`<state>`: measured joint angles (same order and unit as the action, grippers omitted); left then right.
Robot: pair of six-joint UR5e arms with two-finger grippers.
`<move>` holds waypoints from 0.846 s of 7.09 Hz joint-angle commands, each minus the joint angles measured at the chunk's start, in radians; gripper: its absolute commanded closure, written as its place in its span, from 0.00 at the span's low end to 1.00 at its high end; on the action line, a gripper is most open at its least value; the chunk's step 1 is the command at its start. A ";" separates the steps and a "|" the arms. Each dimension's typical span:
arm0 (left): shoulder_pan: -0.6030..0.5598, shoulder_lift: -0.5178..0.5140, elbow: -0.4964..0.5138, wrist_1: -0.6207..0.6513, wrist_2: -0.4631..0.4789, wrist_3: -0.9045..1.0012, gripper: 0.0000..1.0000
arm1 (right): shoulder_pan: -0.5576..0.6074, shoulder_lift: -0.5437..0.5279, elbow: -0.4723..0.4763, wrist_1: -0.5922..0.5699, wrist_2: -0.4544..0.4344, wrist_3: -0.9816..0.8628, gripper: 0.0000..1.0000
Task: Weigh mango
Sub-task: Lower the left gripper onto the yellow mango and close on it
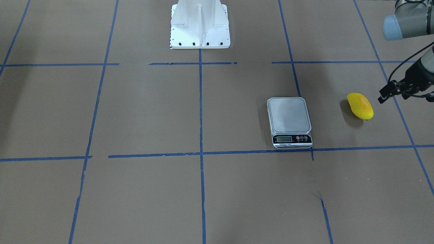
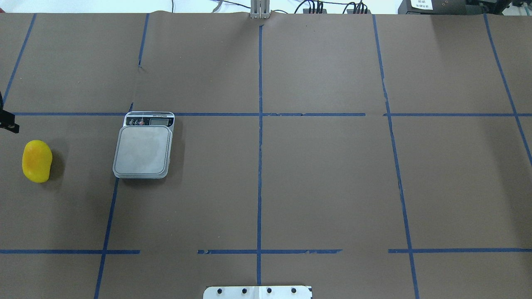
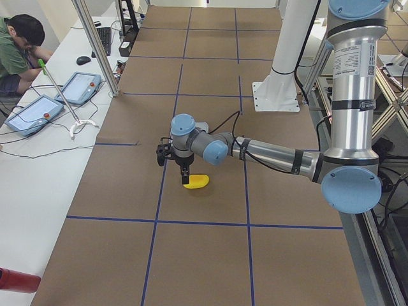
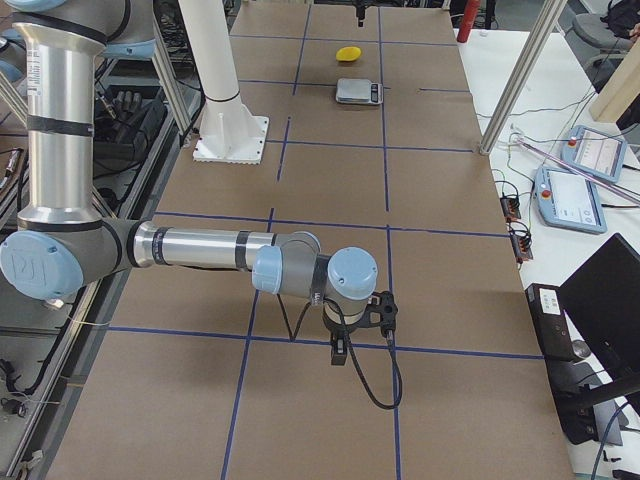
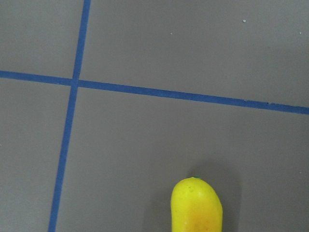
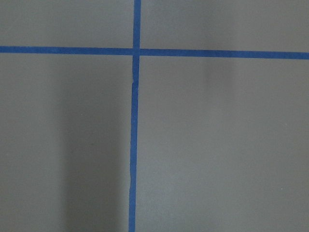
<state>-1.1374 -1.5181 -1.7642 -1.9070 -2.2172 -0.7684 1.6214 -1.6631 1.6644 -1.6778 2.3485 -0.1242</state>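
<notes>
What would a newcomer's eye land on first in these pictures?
The bright yellow mango stands out most, lying on the brown table at the robot's far left. Beside it, apart, sits the silver scale with its platform bare, and the left gripper hovers close to the mango without touching it.

Open table (image 2: 332,187) lay between the mango (image 1: 360,106) and the low scale (image 1: 289,115); the left gripper (image 1: 385,96) hung near the mango.
</notes>
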 commanded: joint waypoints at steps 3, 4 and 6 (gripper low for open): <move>0.120 -0.008 0.097 -0.164 0.047 -0.109 0.00 | 0.000 -0.001 0.000 0.001 0.000 0.000 0.00; 0.140 -0.011 0.112 -0.164 0.047 -0.109 0.00 | 0.000 0.000 0.000 0.000 0.000 0.000 0.00; 0.169 -0.037 0.163 -0.164 0.059 -0.108 0.00 | 0.000 0.000 0.000 0.000 0.000 0.000 0.00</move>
<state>-0.9850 -1.5419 -1.6272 -2.0704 -2.1679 -0.8770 1.6214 -1.6636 1.6644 -1.6774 2.3485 -0.1243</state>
